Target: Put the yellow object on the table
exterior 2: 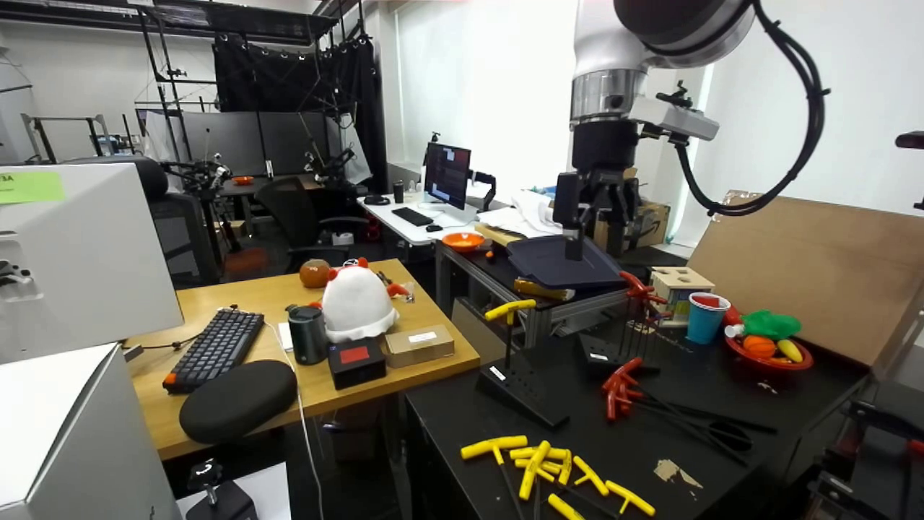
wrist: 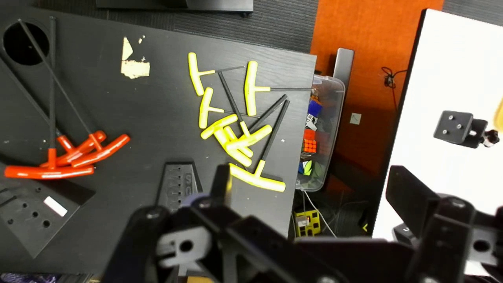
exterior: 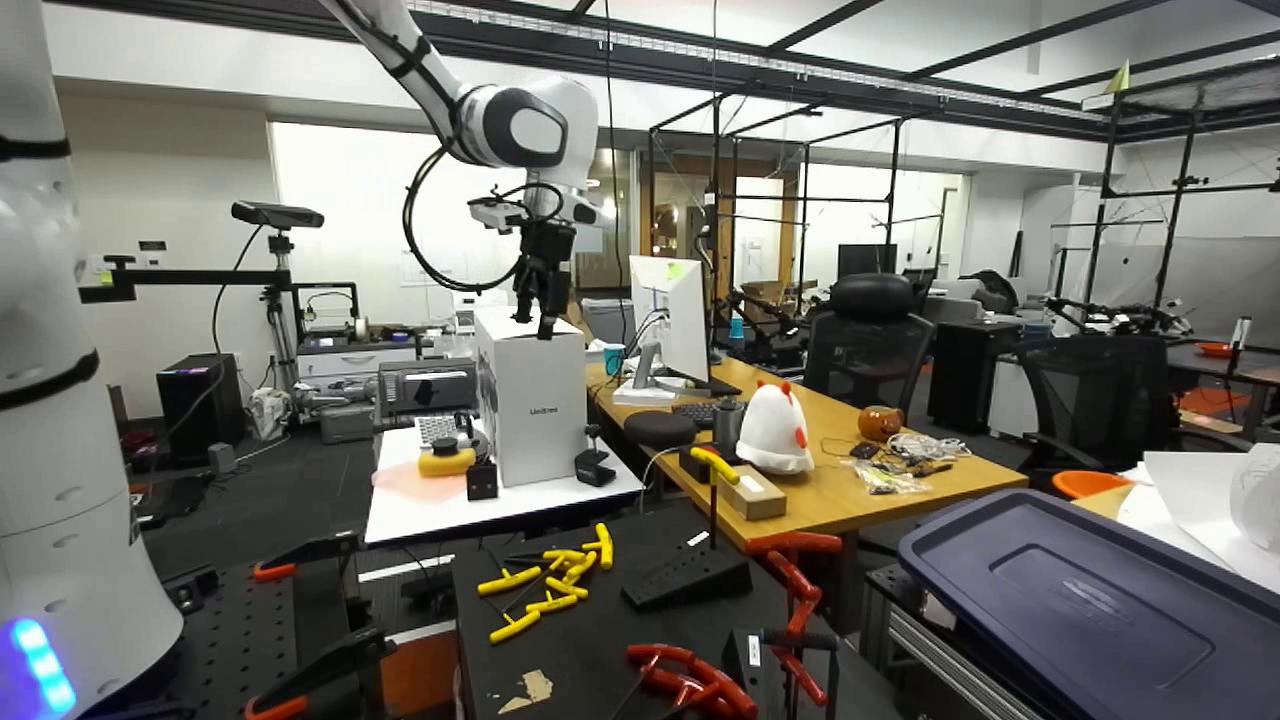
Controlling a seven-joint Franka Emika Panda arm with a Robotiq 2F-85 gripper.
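Observation:
Several yellow T-handle hex keys lie loose in a pile on the black table (exterior: 560,680); the pile shows in both exterior views (exterior: 566,570) (exterior 2: 535,462) and in the wrist view (wrist: 255,181). Another yellow T-handle key (exterior: 714,465) stands upright in a black stand (exterior: 690,582); it also shows in an exterior view (exterior 2: 510,309). In the wrist view part of the stand (wrist: 178,182) shows, but its key is hidden. My gripper (wrist: 314,184) is open and empty, its fingers wide apart, high above the table; it shows in both exterior views (exterior: 535,322) (exterior 2: 595,242).
Red T-handle keys (wrist: 74,157) lie beside another stand (exterior 2: 606,354). A white box (exterior: 530,400) and a round yellow thing (exterior: 446,460) stand on a white table. A clear bin (wrist: 320,133) sits beside the black table. A red bowl (exterior 2: 769,361) and blue cup (exterior 2: 704,321) stand farther along.

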